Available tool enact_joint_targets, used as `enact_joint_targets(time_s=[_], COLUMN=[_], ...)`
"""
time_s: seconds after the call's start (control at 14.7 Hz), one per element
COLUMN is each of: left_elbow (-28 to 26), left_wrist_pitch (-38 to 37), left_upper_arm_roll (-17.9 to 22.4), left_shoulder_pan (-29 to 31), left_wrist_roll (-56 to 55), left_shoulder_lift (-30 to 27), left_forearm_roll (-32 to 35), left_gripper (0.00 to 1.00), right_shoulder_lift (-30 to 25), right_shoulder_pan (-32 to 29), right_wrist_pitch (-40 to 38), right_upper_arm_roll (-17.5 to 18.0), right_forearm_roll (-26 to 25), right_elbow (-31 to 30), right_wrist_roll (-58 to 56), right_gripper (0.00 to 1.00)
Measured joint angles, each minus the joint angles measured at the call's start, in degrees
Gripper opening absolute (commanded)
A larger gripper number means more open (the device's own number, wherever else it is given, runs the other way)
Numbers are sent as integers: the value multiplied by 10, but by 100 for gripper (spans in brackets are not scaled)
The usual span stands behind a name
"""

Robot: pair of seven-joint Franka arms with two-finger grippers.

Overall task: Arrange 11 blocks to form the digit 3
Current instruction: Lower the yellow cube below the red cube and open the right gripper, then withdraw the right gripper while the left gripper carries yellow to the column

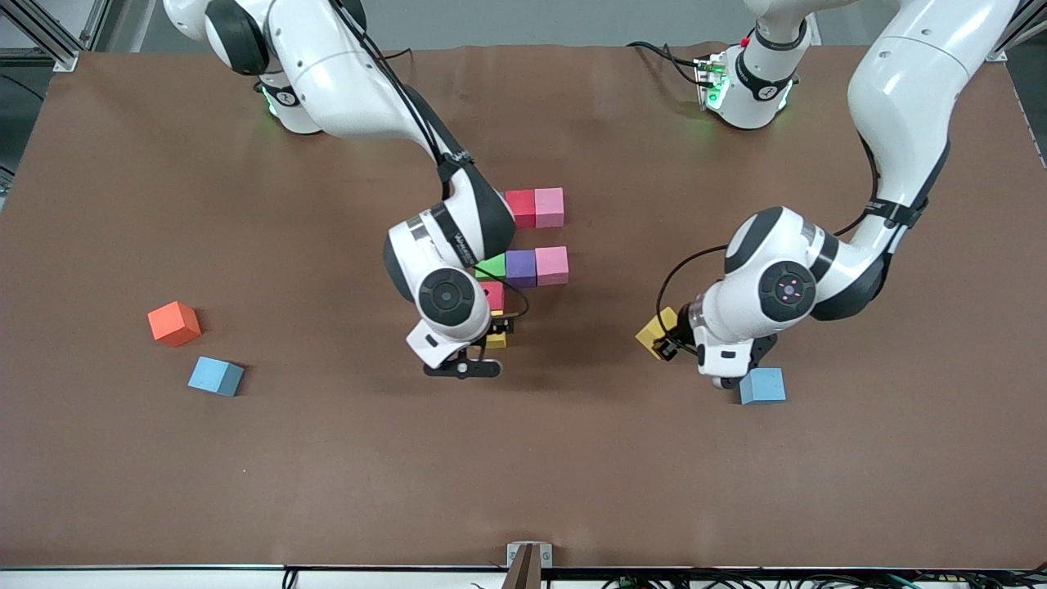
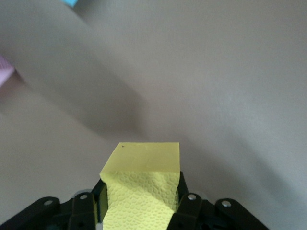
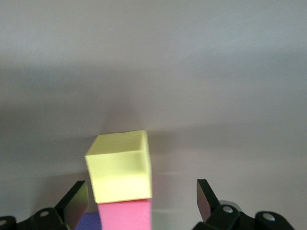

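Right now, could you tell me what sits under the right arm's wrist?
A yellow cube lies below the open right gripper's fingers, touching a red cube. The arm covers most of both in the front view; more cubes could be hidden.

From my station the worktop [image 1: 245, 491] reads as a matt brown sheet, smooth but for faint ripples, with no glare on it. The cubes all look like matt foam: the yellow cube [image 2: 144, 191] pinched in the left end effector [image 2: 141, 199] shows a pebbled, dimpled face up close, while the yellow cube [image 3: 120, 165] below the spread fingers of the right end effector [image 3: 141, 201] and the red cube [image 3: 125, 215] touching it look smoother and equally dull. I see glossy white plastic shells on both arms, and the end effector fingers [image 3: 205, 196] are matt black plastic.
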Motion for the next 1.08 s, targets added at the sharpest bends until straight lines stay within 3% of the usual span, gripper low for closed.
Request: enact_joint_targets(time_s=[0.34, 0.54, 0.75, 0.88, 1.08], left_elbow=[1, 26, 73, 99, 130], left_wrist_pitch=[29, 48, 54, 57, 76], left_upper_arm_roll=[-1, 5, 55, 107, 158], left_shoulder_pan=[-52, -104, -177, -237, -304], left_wrist_roll=[-156, -301, -424, -481, -562], left_shoulder_lift=[5, 25, 49, 63, 83], left_forearm_roll=[0, 0, 0, 0, 0], left_gripper=[16, 15, 14, 14, 14], right_shoulder_lift=[-69, -91, -143, -191, -260], right_shoulder_pan=[-49, -100, -157, -196, -286], right_wrist_pitch=[-37, -42, -63, -98, -110], right_upper_arm_roll=[-76, -91, -91, -72, 30], right_forearm_roll=[0, 0, -2, -35, -112], right_elbow=[-2, -16, -29, -32, -38], right_wrist_roll=[-3, -45, -75, -91, -129], right_gripper=[100, 100, 100, 100, 100])
